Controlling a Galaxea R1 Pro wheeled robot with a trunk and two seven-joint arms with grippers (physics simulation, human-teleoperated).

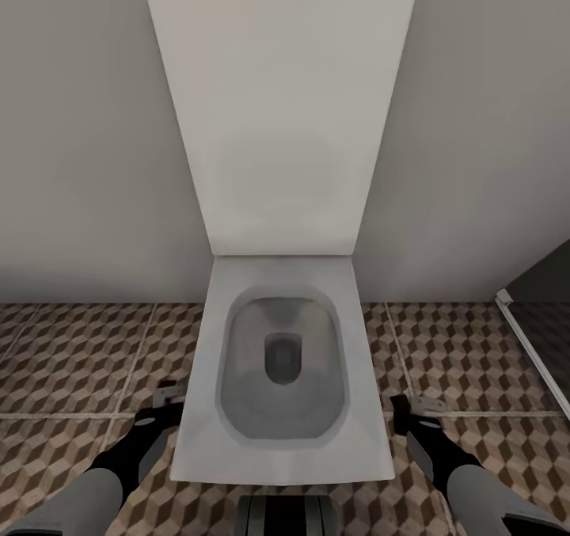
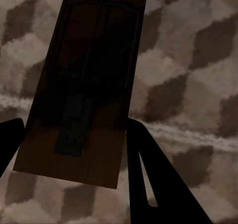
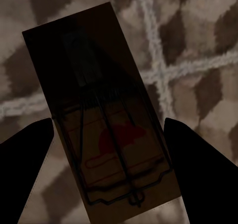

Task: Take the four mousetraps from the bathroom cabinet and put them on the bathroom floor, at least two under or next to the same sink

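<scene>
In the left wrist view a dark-brown mousetrap [image 2: 84,85] sits between the two dark fingers [image 2: 153,179] of my left gripper [image 2: 74,122], which is shut on it above the cube-patterned bathroom floor [image 2: 198,45]. In the right wrist view my right gripper [image 3: 109,122] is shut on a second mousetrap [image 3: 106,110] with a red mouse print, over a crossing of grout lines in the floor [image 3: 208,30]. From the head, the left gripper [image 1: 162,405] and right gripper [image 1: 412,411] hang low on either side of a toilet. The cabinet and the sink are out of view.
A white toilet [image 1: 281,362] with its lid [image 1: 281,124] raised against the grey wall stands straight ahead between my arms. A dark panel with a white frame [image 1: 530,322] closes the right side. Tiled floor [image 1: 71,354] lies open to the left and right of the toilet.
</scene>
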